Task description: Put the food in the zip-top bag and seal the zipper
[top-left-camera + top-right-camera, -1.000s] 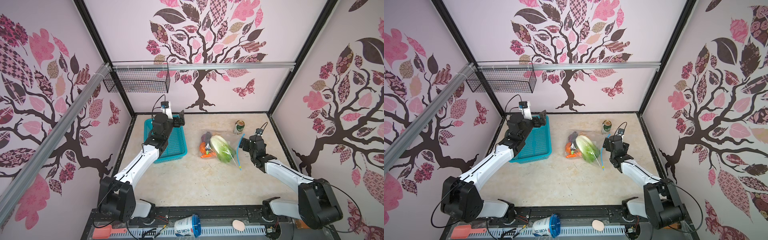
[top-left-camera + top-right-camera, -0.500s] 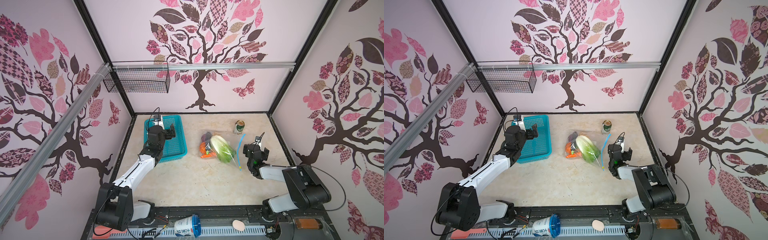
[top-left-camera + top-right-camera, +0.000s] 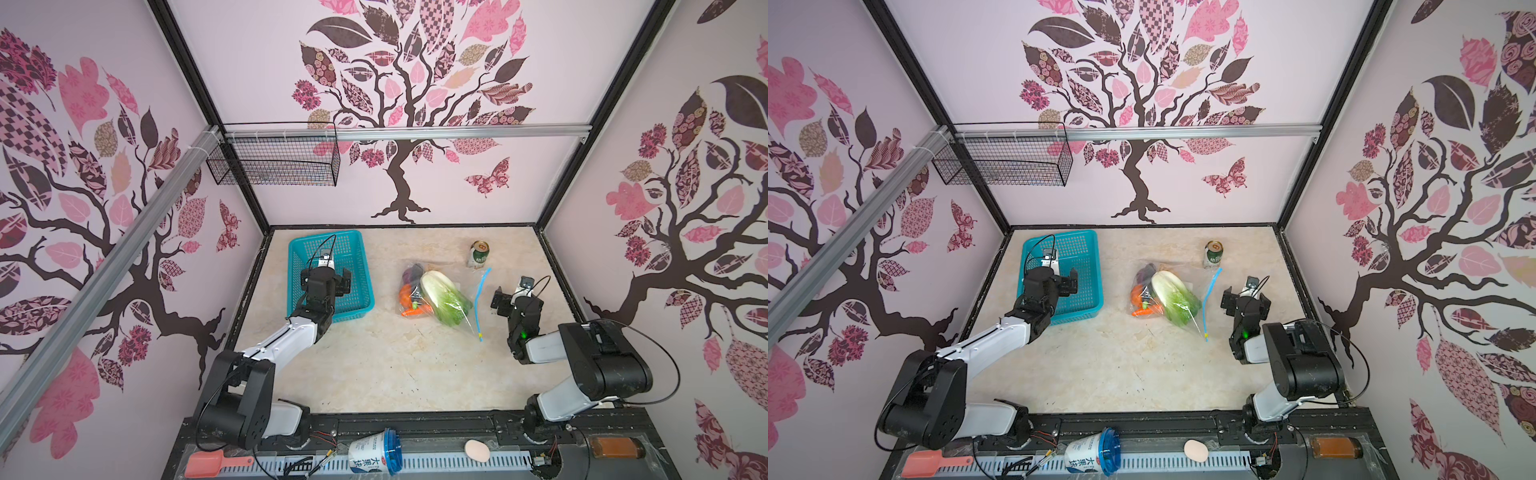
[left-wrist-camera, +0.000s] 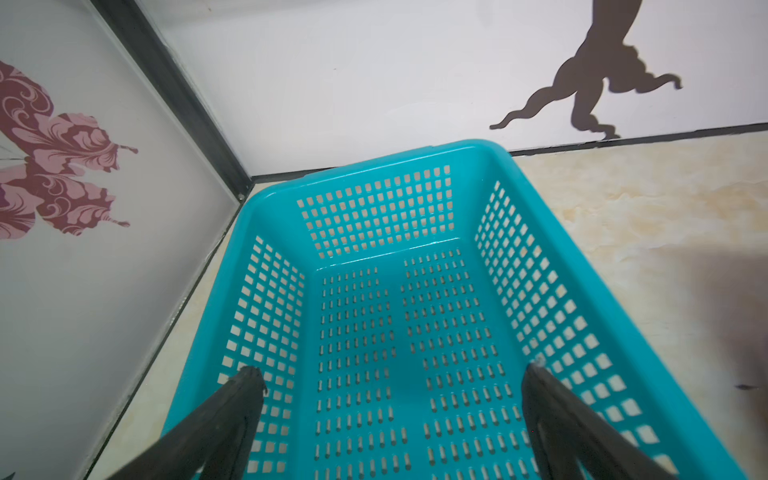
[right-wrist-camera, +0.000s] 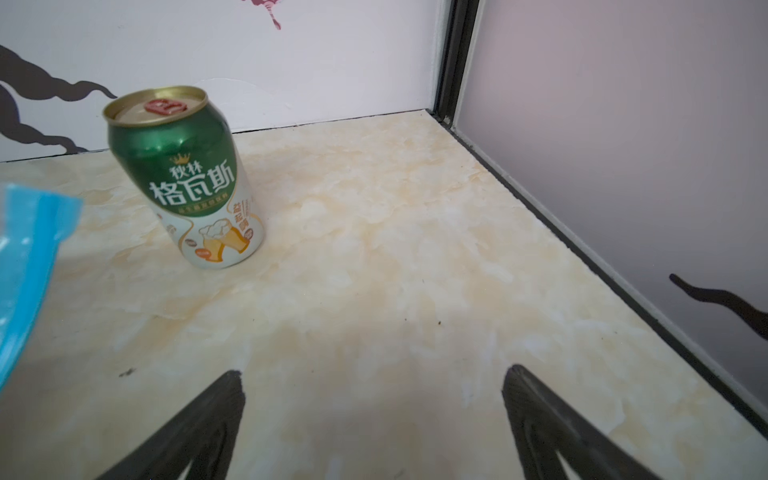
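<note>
In both top views the zip-top bag (image 3: 463, 305) (image 3: 1194, 301) lies right of the table's middle. The food shows through its clear plastic: a green-white cabbage (image 3: 442, 297), an orange pumpkin (image 3: 405, 293), a carrot (image 3: 413, 311) and a purple onion (image 3: 409, 274). The light blue zipper (image 3: 480, 299) (image 5: 29, 232) runs along the bag's right edge, its yellow slider (image 3: 481, 333) at the near end. My right gripper (image 3: 515, 297) (image 5: 374, 374) is open and empty, right of the zipper and apart from it. My left gripper (image 3: 328, 276) (image 4: 392, 372) hangs open and empty over the teal basket (image 3: 328, 235) (image 4: 478, 149).
A green-white drink can (image 3: 478, 254) (image 5: 187, 178) stands behind the bag near the back wall. A black wire basket (image 3: 274, 162) hangs on the back left wall. On the front rail lie a red scoop (image 3: 208, 463), a paper cup (image 3: 374, 455) and a pinkish egg-shaped thing (image 3: 477, 450).
My left arm has drawn back toward the front. The left gripper has come lower over the basket. The right gripper has moved right, away from the bag. The bag has not moved.
</note>
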You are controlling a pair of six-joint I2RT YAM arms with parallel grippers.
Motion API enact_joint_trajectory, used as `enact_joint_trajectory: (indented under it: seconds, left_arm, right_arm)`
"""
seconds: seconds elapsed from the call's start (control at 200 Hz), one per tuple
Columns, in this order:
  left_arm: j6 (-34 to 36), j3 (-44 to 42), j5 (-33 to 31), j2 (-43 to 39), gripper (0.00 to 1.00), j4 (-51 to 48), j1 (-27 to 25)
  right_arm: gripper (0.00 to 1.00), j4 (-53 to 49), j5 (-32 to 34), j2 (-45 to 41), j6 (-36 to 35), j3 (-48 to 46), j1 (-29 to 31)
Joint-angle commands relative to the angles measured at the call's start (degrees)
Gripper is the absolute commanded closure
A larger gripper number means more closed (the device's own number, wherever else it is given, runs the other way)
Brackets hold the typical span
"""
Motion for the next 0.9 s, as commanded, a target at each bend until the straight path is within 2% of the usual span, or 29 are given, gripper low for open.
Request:
enact_joint_trajectory:
  seconds: [0.0,0.16,0.33,0.515,0.595,0.79,0.89]
  left_arm:
    - [2.6,-2.2,0.7,1.9,0.02,5.4,2.5]
    - [2.6,-2.1,3.6,3.3,0.01,5.9,6.6]
    - [2.7,-2.8,9.6,2.3,0.01,7.7,9.8]
    - [-0.3,-4.5,9.7,1.5,0.02,4.5,9.0]
    - [-1.6,-8.1,9.1,2.6,0.01,9.8,9.0]
    - [1.2,-11.2,14.9,3.9,0.01,17.8,10.4]
    - [-1.9,-12.5,24.4,7.1,0.02,22.8,15.7]
  right_arm:
    - [0.01,3.5,-3.1,-0.9,1.1,1.5,0.0]
    - [0.00,4.7,-3.1,-0.4,1.0,1.3,0.0]
    - [0.00,4.6,-3.1,-0.5,0.9,1.3,0.0]
    - [0.00,4.6,-3.1,-0.5,0.9,1.3,0.0]
    - [0.00,4.5,-3.1,-0.5,0.9,1.3,0.0]
    - [0.01,4.6,-3.1,-0.6,0.9,1.3,0.0]
    - [0.00,4.6,-3.1,-0.6,0.9,1.2,0.0]
